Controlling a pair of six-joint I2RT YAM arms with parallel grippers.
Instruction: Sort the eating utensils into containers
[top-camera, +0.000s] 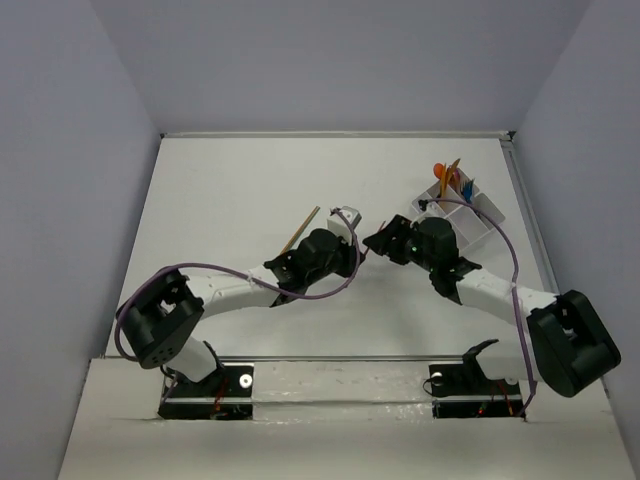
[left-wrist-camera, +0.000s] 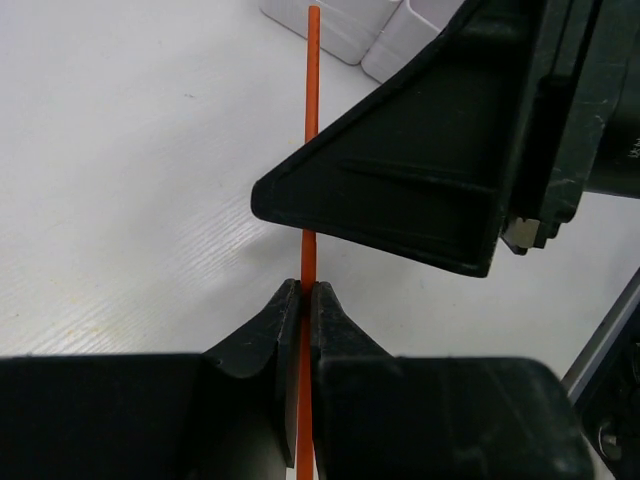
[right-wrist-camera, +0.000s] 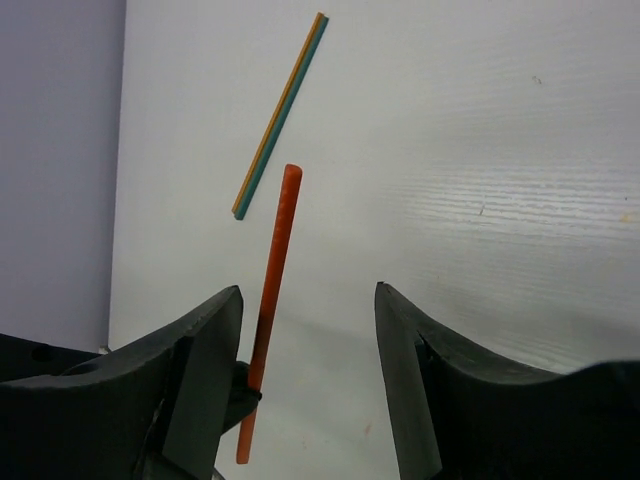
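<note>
Top external view, from the left: my left arm reaches out from its base over the white table (top-camera: 230, 190). Just left of its wrist two thin sticks, one orange and one teal, lie side by side on the surface at a slant. My left gripper (top-camera: 350, 222) sits near the table's middle, and my right gripper (top-camera: 375, 240) faces it from close by. Further right stands the white plastic compartment box (top-camera: 490, 210), with orange and blue plastic utensils (top-camera: 450, 172) sticking up out of its far end. I cannot tell which compartment holds them.

Left wrist view: my left gripper (left-wrist-camera: 302, 290) has its jaws pressed together on a slender orange plastic rod (left-wrist-camera: 311, 120), which runs straight up from the pinch toward the box corners (left-wrist-camera: 345, 25) at the top edge. One black finger (left-wrist-camera: 420, 180) of my right gripper crosses in front of the rod just above my own fingertips.

Right wrist view: my right gripper (right-wrist-camera: 310, 300) has its jaws spread wide and grips nothing. The orange rod (right-wrist-camera: 280, 240) stands in the gap, close against the finger on the picture's left side. Whether it touches that finger I cannot tell. Beyond the rod's tip, apart from it, lie the orange and teal sticks (right-wrist-camera: 280, 115).
</note>
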